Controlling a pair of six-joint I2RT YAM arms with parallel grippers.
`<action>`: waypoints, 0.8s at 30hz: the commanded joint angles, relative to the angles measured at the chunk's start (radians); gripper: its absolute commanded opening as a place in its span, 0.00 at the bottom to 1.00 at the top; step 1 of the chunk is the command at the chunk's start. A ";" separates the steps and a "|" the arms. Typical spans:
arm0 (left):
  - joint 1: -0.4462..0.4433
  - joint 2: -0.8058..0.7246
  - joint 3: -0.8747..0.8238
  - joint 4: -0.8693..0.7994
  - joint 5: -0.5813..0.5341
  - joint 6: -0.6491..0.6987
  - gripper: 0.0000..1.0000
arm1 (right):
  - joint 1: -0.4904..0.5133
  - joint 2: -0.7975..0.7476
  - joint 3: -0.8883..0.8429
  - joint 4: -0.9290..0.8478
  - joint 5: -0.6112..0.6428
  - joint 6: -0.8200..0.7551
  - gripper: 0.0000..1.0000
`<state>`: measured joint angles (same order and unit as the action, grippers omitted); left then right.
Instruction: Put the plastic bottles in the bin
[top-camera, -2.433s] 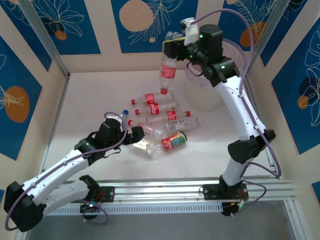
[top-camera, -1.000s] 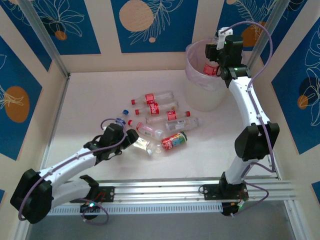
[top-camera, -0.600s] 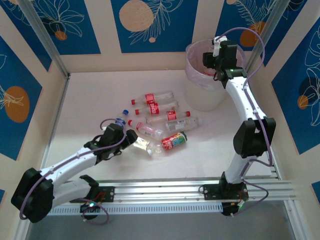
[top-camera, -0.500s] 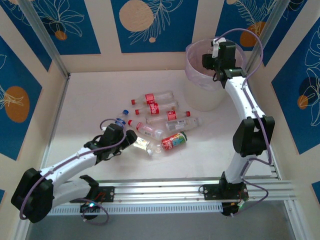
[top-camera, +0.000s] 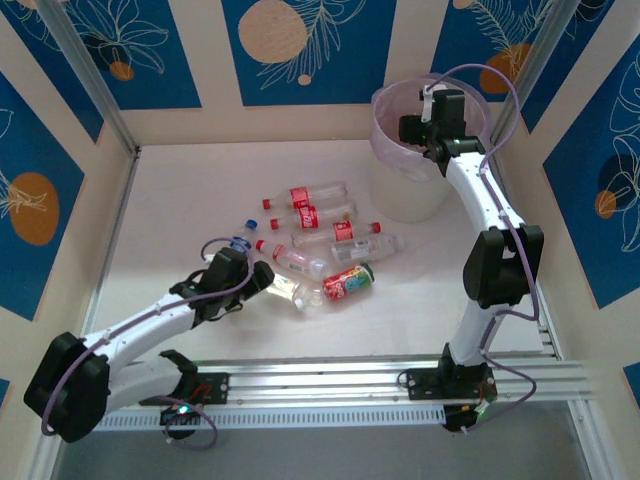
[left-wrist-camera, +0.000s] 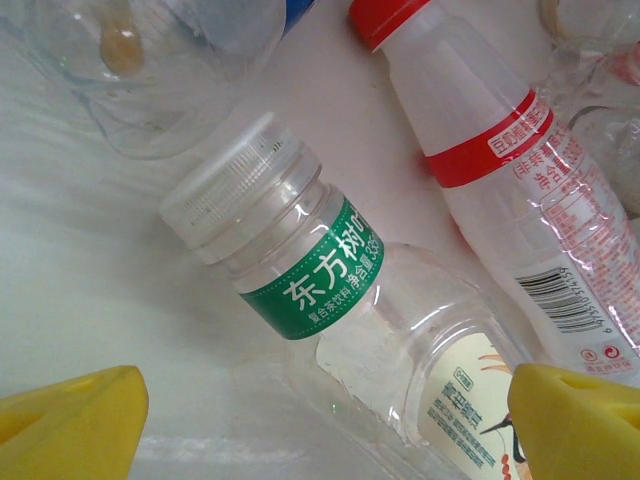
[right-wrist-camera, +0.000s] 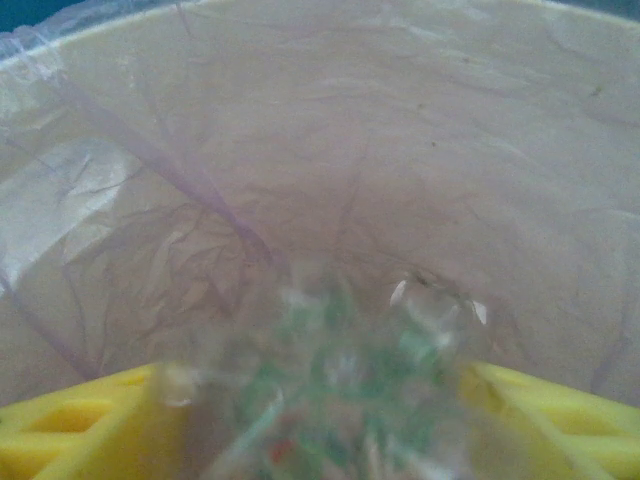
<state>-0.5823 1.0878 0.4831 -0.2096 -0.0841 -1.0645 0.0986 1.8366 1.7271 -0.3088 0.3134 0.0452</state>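
One blurred bottle (right-wrist-camera: 330, 340) hangs between the fingers of the right gripper (right-wrist-camera: 315, 400) over the bin (top-camera: 405, 195), whether gripped I cannot tell, while a cluster of plastic bottles (top-camera: 322, 238) waits on the table (top-camera: 180, 200), the left gripper (left-wrist-camera: 330, 400) spread wide astride a green-banded bottle (left-wrist-camera: 330, 290).

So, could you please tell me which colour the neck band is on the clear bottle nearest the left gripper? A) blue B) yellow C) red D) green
D: the clear bottle lying just ahead of the open left gripper wears a green band with white characters.
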 joint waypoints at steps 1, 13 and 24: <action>0.011 0.013 0.018 -0.003 -0.008 0.011 0.92 | 0.002 0.001 0.014 -0.023 -0.013 0.004 0.75; 0.011 0.069 0.045 0.026 -0.001 0.016 0.98 | 0.002 -0.072 0.185 -0.230 -0.107 -0.018 0.94; 0.048 0.076 0.096 -0.074 -0.086 0.134 1.00 | 0.031 -0.383 0.043 -0.390 -0.243 0.086 0.95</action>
<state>-0.5556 1.1561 0.5312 -0.2176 -0.1162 -1.0115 0.1150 1.5368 1.8225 -0.6250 0.1471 0.0772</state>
